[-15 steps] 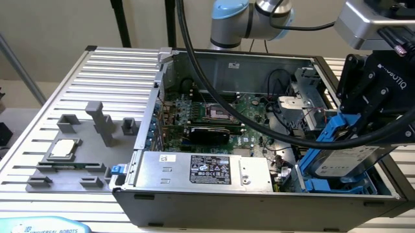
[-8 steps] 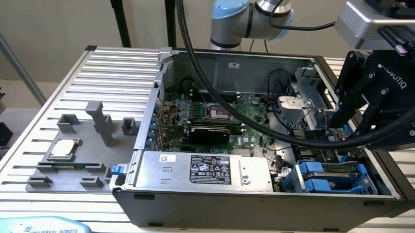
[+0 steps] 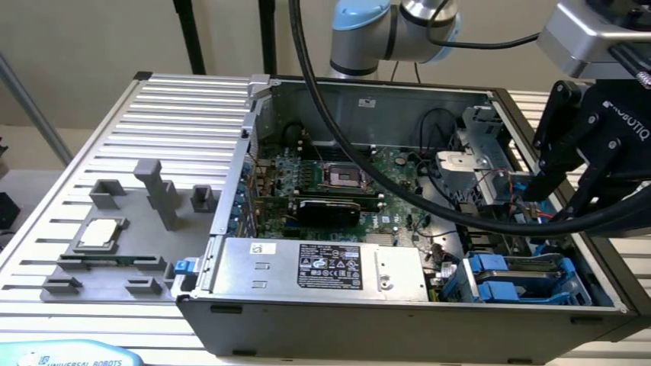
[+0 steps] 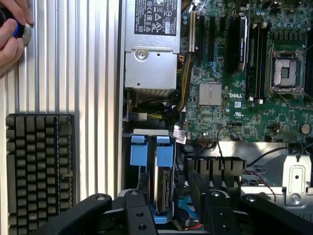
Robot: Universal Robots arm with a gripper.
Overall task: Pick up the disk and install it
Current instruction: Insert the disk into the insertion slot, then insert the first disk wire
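Gripper point(image 4: 170, 183): black, metal, two-fingered; fingers point(image 4: 140, 205) parted, gripping nothing.
Disk point(image 4: 164, 191): silver-grey rectangular hard drive, blue-railed, upright in its bay below the fingers.

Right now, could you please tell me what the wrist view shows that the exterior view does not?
The wrist view adds a person's hand, a black finned block, and the end face of the silver-grey, blue-railed disk in its bay. The exterior view adds a grey plastic fixture carrying a small square silver chip. Both share the silver power supply with its black label, the green motherboard and the blue drive-bay tabs.
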